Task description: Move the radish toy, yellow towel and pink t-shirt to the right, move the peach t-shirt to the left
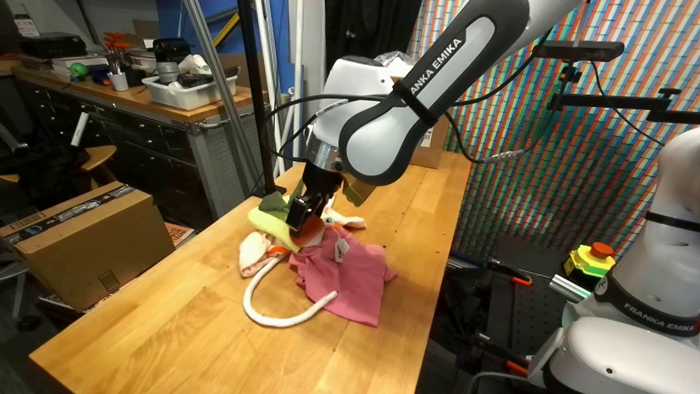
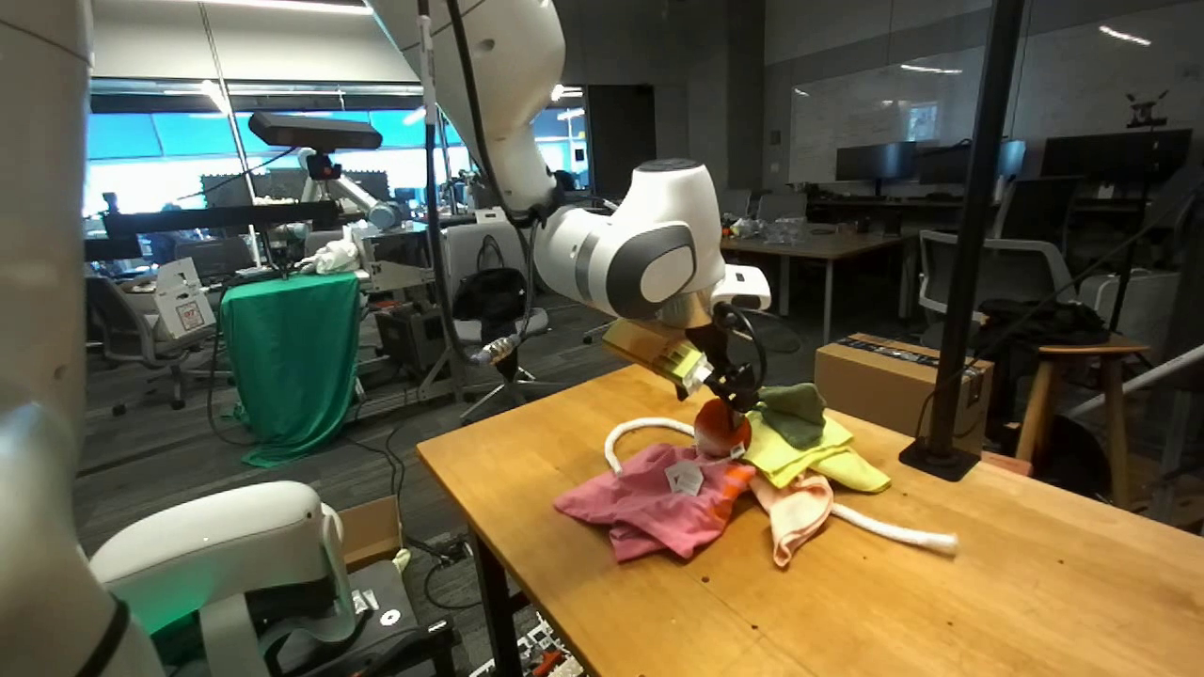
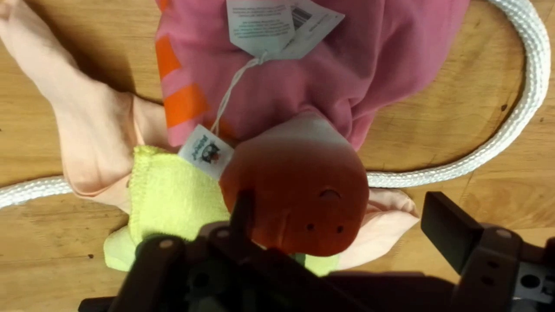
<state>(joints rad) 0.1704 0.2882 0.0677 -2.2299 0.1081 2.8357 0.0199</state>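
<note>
- The fingers [image 3: 451, 229] stood wide apart above the cloths, one of them overlapping the edge of the radish toy [image 3: 299, 177] in the wrist view; whether it touched could not be told.
- The toy, red with a whitish tip, lay partly between the fingers as seen in that view, its small face turned up toward the camera.
- Its tip met the pink t-shirt [image 3: 399, 52], which lay rumpled on the tabletop [image 1: 191, 328] with orange stripes [image 3: 186, 104] along one edge.
- Under and beside the toy was the yellow towel [image 3: 173, 199], with dark green fabric [image 2: 793, 414] partly on top of it; whether that fabric belonged to the toy was unclear.
- The peach t-shirt [image 3: 93, 130] showed on both sides of the toy, partly covered by the yellow towel.
- A paper tag [image 3: 260, 32] rested on the pink t-shirt; a twisted string [image 3: 228, 93] ran from it to a logo card [image 3: 206, 151] just beside the toy.
- A white braided rope [image 3: 537, 69] curved from the pink t-shirt round to the toy, went out of sight there and came out past the peach t-shirt.
- A black post [image 2: 972, 254] stood upright at the tabletop's edge.
- Beyond it, well apart from the cloths, sat a taped cardboard box [image 1: 104, 246].
</note>
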